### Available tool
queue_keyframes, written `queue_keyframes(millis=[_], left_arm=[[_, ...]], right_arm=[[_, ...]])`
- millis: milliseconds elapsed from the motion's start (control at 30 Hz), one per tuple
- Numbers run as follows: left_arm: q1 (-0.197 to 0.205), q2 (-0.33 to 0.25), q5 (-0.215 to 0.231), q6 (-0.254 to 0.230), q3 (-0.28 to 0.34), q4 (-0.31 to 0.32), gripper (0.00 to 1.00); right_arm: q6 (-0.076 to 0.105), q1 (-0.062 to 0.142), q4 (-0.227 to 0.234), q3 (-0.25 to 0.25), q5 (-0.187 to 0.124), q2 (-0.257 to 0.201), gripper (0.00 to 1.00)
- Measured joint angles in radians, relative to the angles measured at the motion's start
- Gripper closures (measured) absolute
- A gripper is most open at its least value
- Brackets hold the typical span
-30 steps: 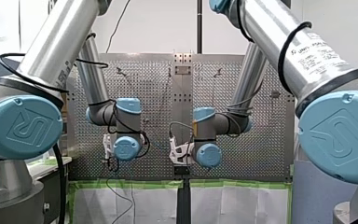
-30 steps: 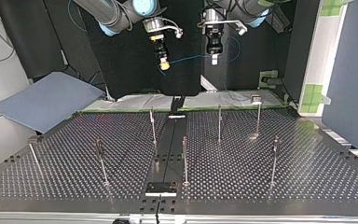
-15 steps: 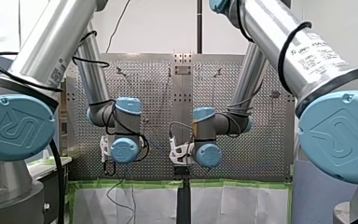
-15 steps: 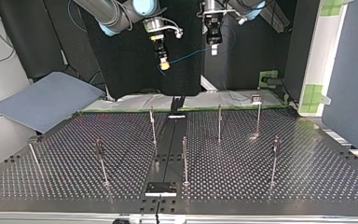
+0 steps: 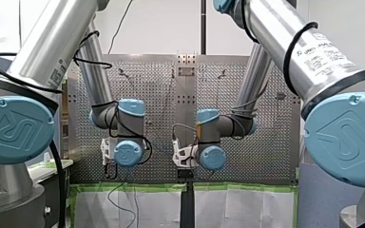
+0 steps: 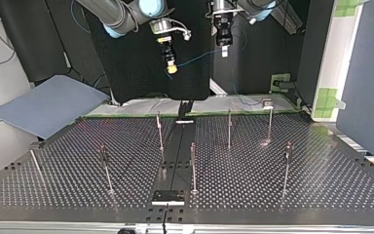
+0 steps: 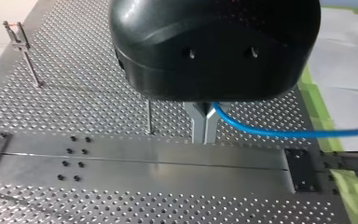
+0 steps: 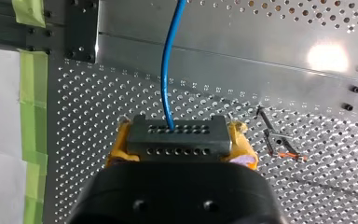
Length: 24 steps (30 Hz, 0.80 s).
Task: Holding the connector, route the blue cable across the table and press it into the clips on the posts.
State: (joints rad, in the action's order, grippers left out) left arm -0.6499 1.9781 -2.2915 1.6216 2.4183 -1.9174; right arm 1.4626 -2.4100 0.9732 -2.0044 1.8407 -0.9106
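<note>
high above the desk (image 6: 321,195), toward twelve o'clock in the top view, my right pincer (image 6: 172,67) is clamping its yellow pads (image 8: 240,137) on the dark connector (image 8: 177,139), giving the blue cable (image 6: 199,57) a fixed end to be led from. my left pincer (image 7: 204,128), hanging at the right one's two o'clock there, is pinching the cable narrowly between its metal fingers (image 7: 197,125) a little way along, probably serving as a sliding guide. both are carrying the run lifted clear of the posts (image 6: 229,127), whose clips (image 7: 15,33) are standing bare of cable.
</note>
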Motion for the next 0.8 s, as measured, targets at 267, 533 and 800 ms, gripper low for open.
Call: queue_keyframes(millis=[267, 533, 800], left_arm=[[0.008, -0.058, -0.05, 0.04, -0.017, -0.053, 1.0], [0.074, -0.129, -0.119, 0.024, -0.025, -0.123, 1.0], [0.136, -0.199, -0.189, -0.015, -0.085, -0.193, 1.0]], right_arm=[[0.024, -0.008, -0.067, 0.052, 0.019, -0.062, 1.0], [0.06, -0.002, -0.135, 0.097, -0.043, -0.131, 1.0], [0.07, -0.003, -0.201, 0.153, -0.109, -0.196, 1.0]])
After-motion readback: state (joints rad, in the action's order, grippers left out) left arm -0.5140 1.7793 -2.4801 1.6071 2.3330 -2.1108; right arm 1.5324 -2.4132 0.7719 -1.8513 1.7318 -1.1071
